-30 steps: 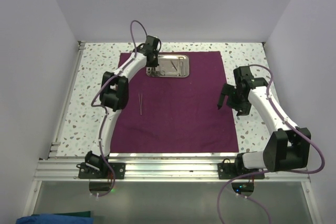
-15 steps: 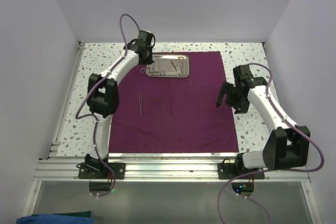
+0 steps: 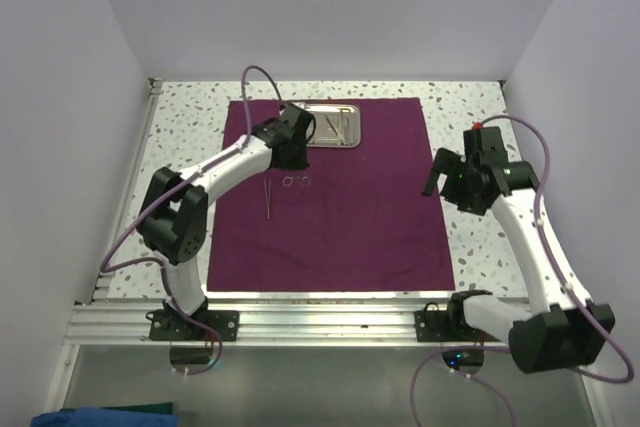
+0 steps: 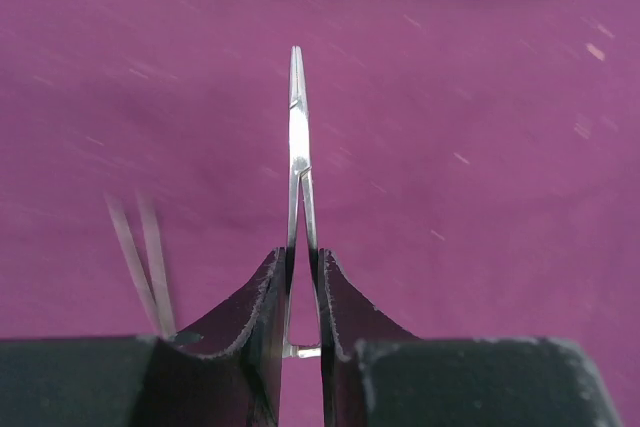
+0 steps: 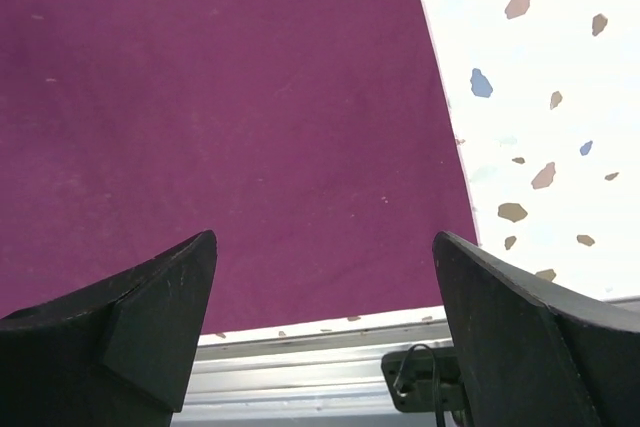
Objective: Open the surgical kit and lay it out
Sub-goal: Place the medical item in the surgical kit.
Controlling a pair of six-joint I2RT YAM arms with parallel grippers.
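Found cloth wrap [image 3: 340,227] spread flat over the middle of the bench [image 3: 180,127], running from close to the far edge down to the rail [image 3: 320,309] at the near edge.

Logged steel tray [image 3: 335,125] on the wrap's far strip, slightly left of centre, holding thin silver items too small to sort.

Noted tweezers [image 3: 267,197] lying loose on the wrap toward the left edge, nearer than the tray, pointing roughly far to near.

Observed ring-handled instrument [image 4: 298,147] pinched in the left gripper [image 4: 300,259], jaws pressed onto its shanks. Closed tip aimed at the tray rim. Finger rings visible on the gripper's near side in the top view. Lifted clear of the wrap.

Located that gripper between tray and tweezers, just beside the tweezers in the wrist view.

Located right gripper [image 3: 438,175] over the wrap's right border, about mid-depth of the bench, well apart from every instrument. Fingers [image 5: 150,307] spread wide; through the gap, only wrap, speckled bench top and the near-edge rail.
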